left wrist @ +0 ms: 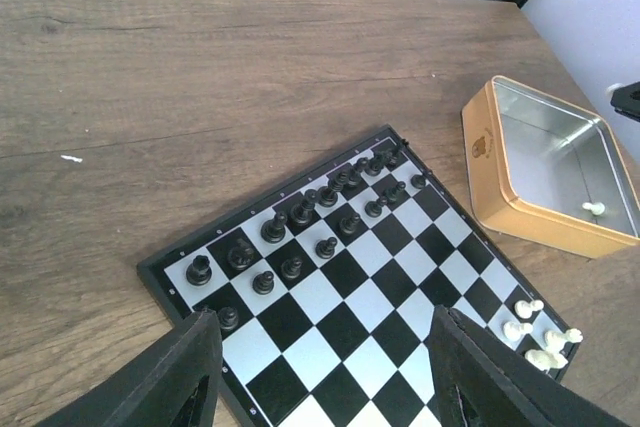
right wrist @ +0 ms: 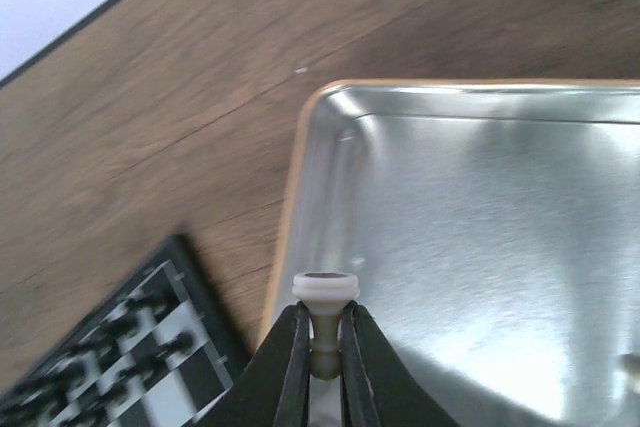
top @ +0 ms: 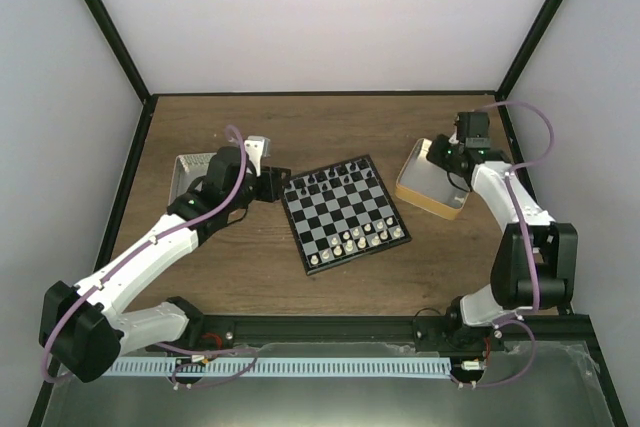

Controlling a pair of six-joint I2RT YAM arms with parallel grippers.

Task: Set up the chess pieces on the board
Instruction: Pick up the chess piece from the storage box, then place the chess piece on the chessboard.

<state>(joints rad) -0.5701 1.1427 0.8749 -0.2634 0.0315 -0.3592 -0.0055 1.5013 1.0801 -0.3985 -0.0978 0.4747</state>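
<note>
The board (top: pixel 344 213) lies mid-table with black chessmen on its far rows and several cream-white chess pieces (top: pixel 358 240) on its near rows. In the left wrist view the board (left wrist: pixel 350 277) shows with white pieces (left wrist: pixel 540 332) at its right corner. My left gripper (left wrist: pixel 325 367) is open and empty above the board's left corner. My right gripper (right wrist: pixel 323 342) is shut on a cream-white pawn (right wrist: pixel 325 297), held base-up over the orange-tan tin (right wrist: pixel 480 247). In the top view my right gripper (top: pixel 452 159) hangs over that tin (top: pixel 430 184). One white piece (left wrist: pixel 594 209) lies in the tin.
A grey tray (top: pixel 188 175) sits at the left behind my left arm. Black frame posts and white walls enclose the wooden table (top: pixel 330 127). The orange-tan tin (left wrist: pixel 545 172) stands just right of the board.
</note>
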